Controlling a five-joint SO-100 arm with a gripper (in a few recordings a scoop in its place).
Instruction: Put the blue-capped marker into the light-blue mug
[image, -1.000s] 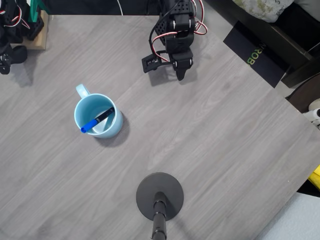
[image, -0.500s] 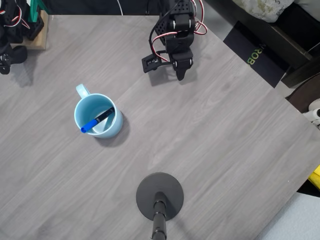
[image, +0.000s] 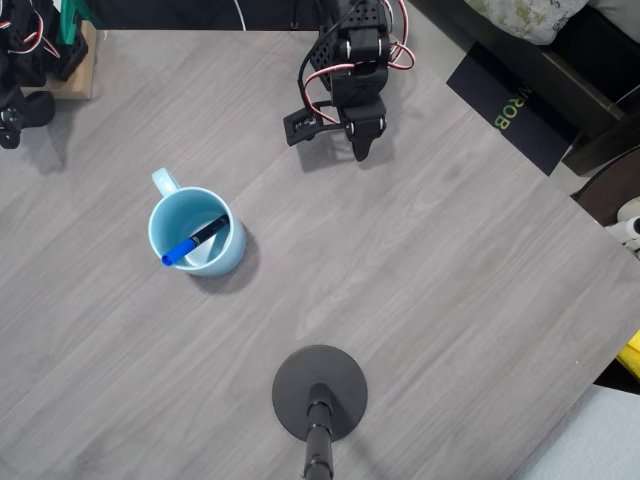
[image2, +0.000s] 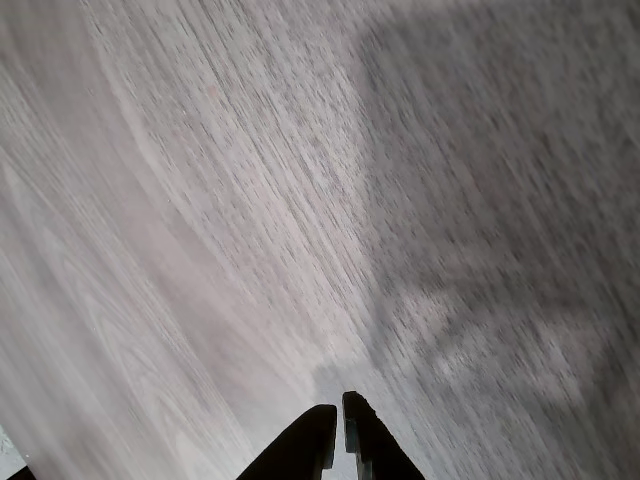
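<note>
The light-blue mug (image: 196, 231) stands upright on the left half of the grey wooden table (image: 430, 260) in the overhead view, its handle pointing up-left. The blue-capped marker (image: 194, 241) lies slanted inside the mug, blue cap at the lower left rim, black barrel toward the upper right. My gripper (image: 361, 152) hangs near the table's far edge, well up and right of the mug, folded back by the arm's base. In the wrist view the gripper (image2: 340, 425) is shut with nothing between its fingertips, just above bare table.
A black round stand base (image: 320, 392) with a pole sits near the front edge, below the arm. A wooden block (image: 72, 70) with black hardware occupies the far left corner. A dark box (image: 520, 110) lies off the table's right edge.
</note>
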